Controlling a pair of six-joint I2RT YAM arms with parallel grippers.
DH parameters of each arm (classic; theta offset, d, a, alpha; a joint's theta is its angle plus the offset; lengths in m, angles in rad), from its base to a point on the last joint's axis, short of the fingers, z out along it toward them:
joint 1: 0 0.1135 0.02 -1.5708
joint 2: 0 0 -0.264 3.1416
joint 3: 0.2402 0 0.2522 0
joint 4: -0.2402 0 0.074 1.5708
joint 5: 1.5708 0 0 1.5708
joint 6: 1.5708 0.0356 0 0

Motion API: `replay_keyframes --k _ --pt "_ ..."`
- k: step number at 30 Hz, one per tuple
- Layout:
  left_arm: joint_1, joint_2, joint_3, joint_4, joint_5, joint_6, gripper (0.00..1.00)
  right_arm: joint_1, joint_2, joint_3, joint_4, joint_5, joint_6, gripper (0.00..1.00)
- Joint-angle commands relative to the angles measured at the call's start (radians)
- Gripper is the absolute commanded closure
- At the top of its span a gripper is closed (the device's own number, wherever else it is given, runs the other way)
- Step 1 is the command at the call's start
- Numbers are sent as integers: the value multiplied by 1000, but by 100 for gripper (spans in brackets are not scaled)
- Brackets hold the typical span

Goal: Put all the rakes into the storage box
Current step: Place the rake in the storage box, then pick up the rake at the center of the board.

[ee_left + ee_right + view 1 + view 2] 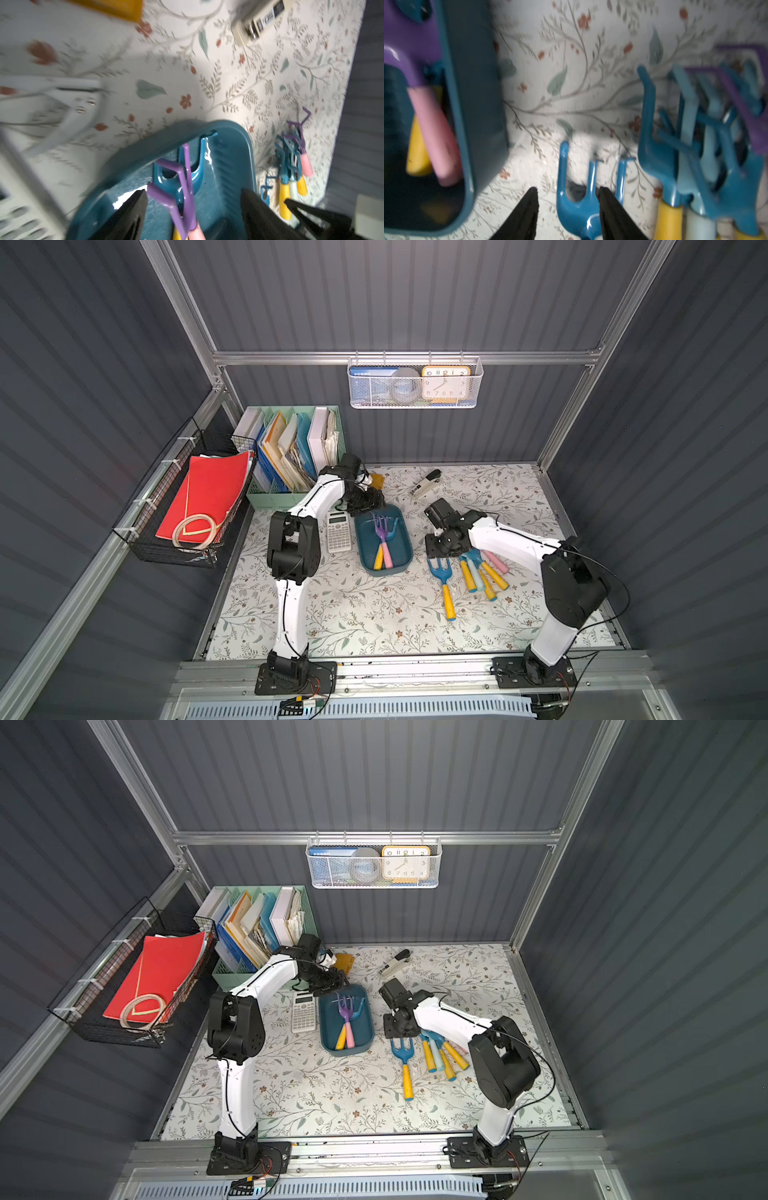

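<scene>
Flower-patterned table mat (353, 614) covered the floor of a grey-walled booth in both top views, and we saw two white-and-black robot arms reaching in from its near edge. At the far left corner stood a mint-green file holder (270, 497), with a calculator (338, 533) lying just in front of it.

Just right of the calculator sat the storage box (400, 545) (361, 1025), a shallow teal tray. The left claw (370, 504) (193, 191) hovered over the box's far end, its jaws spread wide.

The purple rake (383, 537) (345, 1015) lay inside the box, its pink handle toward the near end and its prongs directly below that claw. In the left wrist view its stem ran up the gap between the two black fingers (133, 207), touching neither. A blue rake (198, 166) with a yellow handle lay partly under it.

The right claw (435, 549) (569, 193) was lowered toward the mat to the right of the box, jaws parted. A third rake (444, 585) (577, 207), blue with a yellow handle, lay on the mat with its head at those fingertips. In the right wrist view its neck sat between the fingers, and we could not tell whether they touched it. A heap of garden tools (482, 572) lay just beside it.
</scene>
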Motion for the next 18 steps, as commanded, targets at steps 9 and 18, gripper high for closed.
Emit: replay_keyframes --k 9,18 --pt "-29 -28 25 -37 -238 -135 24 76 -174 -255 -41 -84 97 49" --pt "-29 -41 -15 -6 -198 -155 21 142 -98 -271 -52 -59 108 62"
